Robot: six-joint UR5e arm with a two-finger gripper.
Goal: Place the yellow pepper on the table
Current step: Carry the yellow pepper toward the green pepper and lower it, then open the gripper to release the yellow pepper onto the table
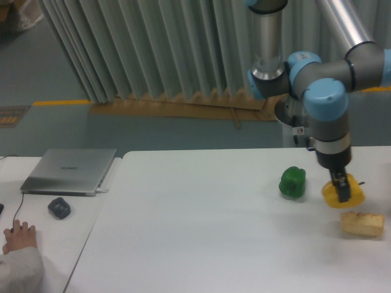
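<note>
Your gripper [341, 189] hangs at right of frame, pointing down, its jaws clamped on the yellow pepper [343, 195]. One dark finger crosses the front of the pepper; yellow shows on both sides of it. You cannot tell from this view whether the pepper touches the tabletop [201, 226] or is above it.

Just left of the pepper, close but apart in this view, the green bell pepper [292, 181] stands on the tabletop. Below and slightly right of the yellow pepper, near the right edge of the frame, the tan bread-like chunk [361, 223] lies on the tabletop, with a narrow gap between it and the pepper in this view.

The arm [327, 107], grey with blue joint caps, comes down from the upper right of the frame.

At left of frame, a smaller white desk [46, 235] butts against the tabletop. On it: a closed silver laptop [70, 171], a dark rounded object [59, 208] below the laptop, and at the lower left corner a person's hand [18, 236] in a pale sleeve, resting flat.

Pleated grey curtains [153, 46] fill the top of the frame.
</note>
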